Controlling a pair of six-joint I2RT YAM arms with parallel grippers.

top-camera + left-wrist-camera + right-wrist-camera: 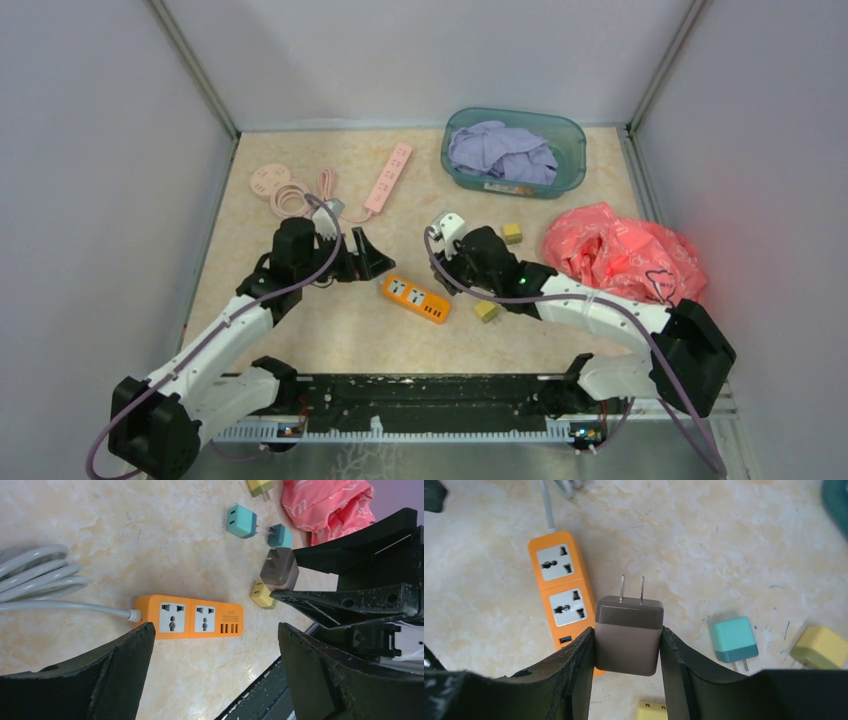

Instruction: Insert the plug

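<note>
Two prongs of the brown plug [629, 635] point forward, clear of the right fingers [574, 670] pinching its body, near the orange power strip [561, 590] for insertion; left fingers [115, 675] stand spread, likely to brace it.

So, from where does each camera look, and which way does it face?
Top external: above and behind, looking down on the table; left arm, right arm show.
Left wrist: faces the orange power strip through the open left gripper.
Right wrist: looks past the brown plug in the right gripper.
Shared: both wrists see strip and plug.
</note>
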